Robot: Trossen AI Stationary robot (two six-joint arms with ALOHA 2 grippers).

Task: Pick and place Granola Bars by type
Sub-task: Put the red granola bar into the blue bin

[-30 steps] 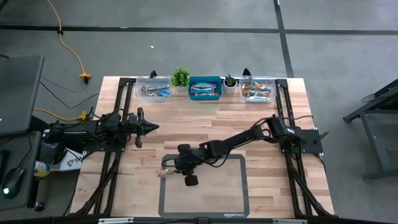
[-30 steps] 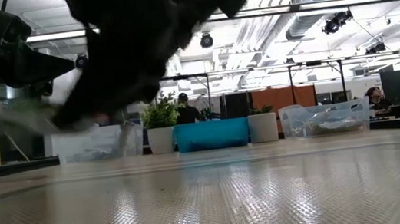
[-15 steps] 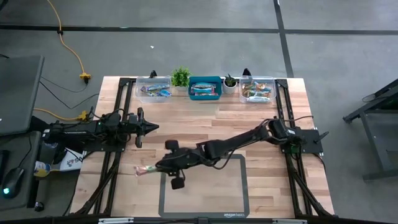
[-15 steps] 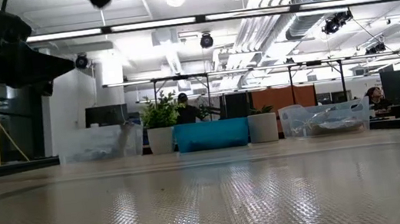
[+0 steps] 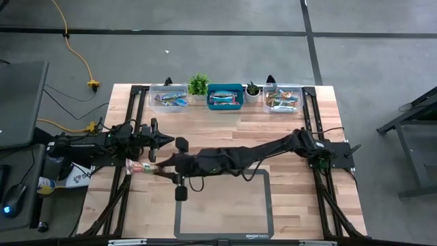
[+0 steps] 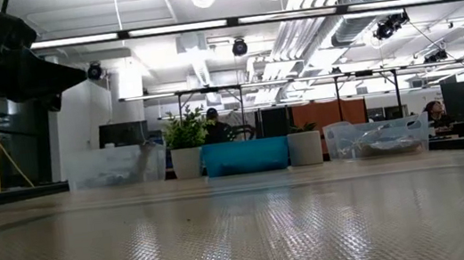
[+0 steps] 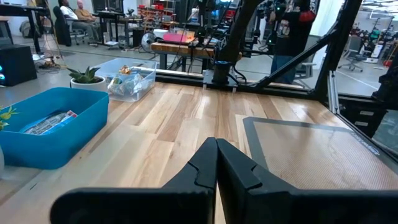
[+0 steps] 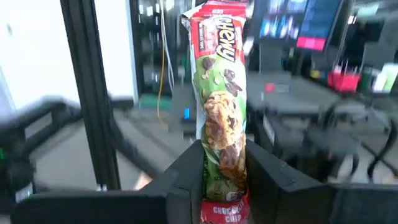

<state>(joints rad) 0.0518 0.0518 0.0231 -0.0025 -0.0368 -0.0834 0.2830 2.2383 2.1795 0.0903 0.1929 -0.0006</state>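
A: High view first. Right arm's dark two-finger gripper (image 5: 156, 170) reaches far across to the table's 9 o'clock edge, fingers clamped on a shiny red-and-green chocolate-chip granola bar (image 5: 138, 166). Right wrist view confirms: that bar (image 8: 221, 118) stands between the two fingers, squeezed at its lower part.

B: Step?

A: Carry phase, I'd judge. Bar is lifted, not in any bin. It sits just beside the left arm's dark gripper (image 5: 166, 139), whose fingers are pressed together and empty in the left wrist view (image 7: 216, 167). That arm waits at about 9 o'clock.

B: Where does it go?

A: Three containers along the 12 o'clock edge: clear plastic bin towards 11 o'clock (image 5: 168, 98), teal plastic bin at 12 (image 5: 224, 97), clear plastic bin towards 1 o'clock (image 5: 283, 98). All hold wrapped bars. Teal one shows a light-blue bar (image 7: 51, 122). Which bin matches the red-green type, can't tell. Next move, as I read it: swing back towards 12 o'clock, line up over the matching bin, release.

B: Risk?

A: Bar is held near one end, so it could pivot. Small green potted plants (image 5: 199, 85) stand between the bins; keep clear.

B: Surface, room?

A: Light wooden plank tabletop (image 5: 205, 130), grey-bordered textured mat (image 5: 225, 205) at 6 o'clock. Grey floor, yellow cable at 10 o'clock off-table. Low view: open workshop, ceiling ducts, desks, people seated far back.
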